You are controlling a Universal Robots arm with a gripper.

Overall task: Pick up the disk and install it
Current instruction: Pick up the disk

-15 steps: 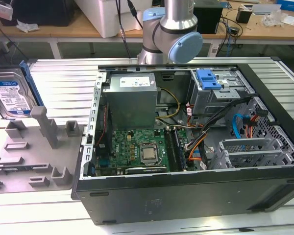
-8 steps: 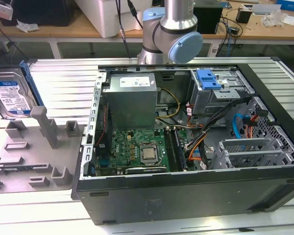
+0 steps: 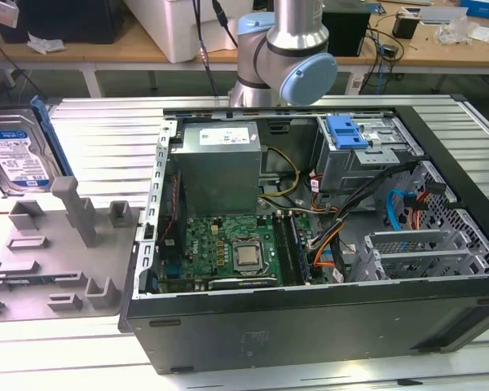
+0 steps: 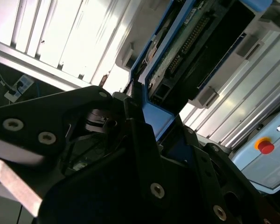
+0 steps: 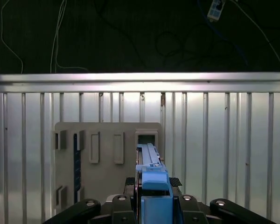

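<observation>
Silver-grey disk in blue caddy, white-and-blue label showing, upright on edge at the exterior view's far left

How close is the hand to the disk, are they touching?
Touching. In the first wrist view the hand clamps the disk by its blue frame, with no gap showing.

The arm stands upright; the end effector seems clamped on the disk.

Ribbed metal table — grey holder tray, open computer case on it.
</observation>
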